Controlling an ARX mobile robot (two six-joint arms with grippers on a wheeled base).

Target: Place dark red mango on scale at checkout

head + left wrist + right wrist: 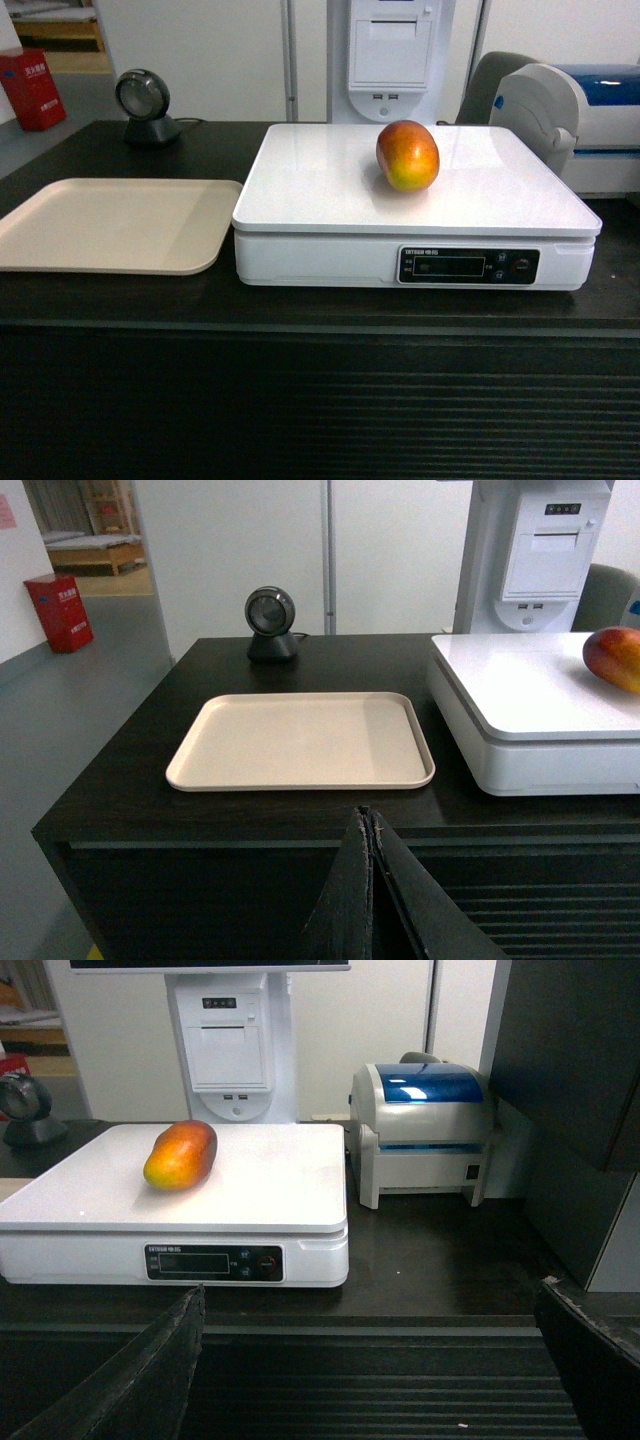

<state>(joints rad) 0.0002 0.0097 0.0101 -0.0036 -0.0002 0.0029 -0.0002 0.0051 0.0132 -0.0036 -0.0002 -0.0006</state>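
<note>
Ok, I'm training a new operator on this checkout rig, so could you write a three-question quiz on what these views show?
1. True or false: the dark red mango lies on the beige tray.
2. Which gripper has its fingers wide apart? A) the left gripper B) the right gripper
3. Fill in: the black display panel sits on the ___ face of the scale.

Key
1. False. The mango rests on the scale's white top plate; the tray beside the scale holds nothing.
2. B. In the right wrist view its fingers stand far apart at the frame's edges; the left gripper's fingers are pressed together on nothing.
3. front
</note>
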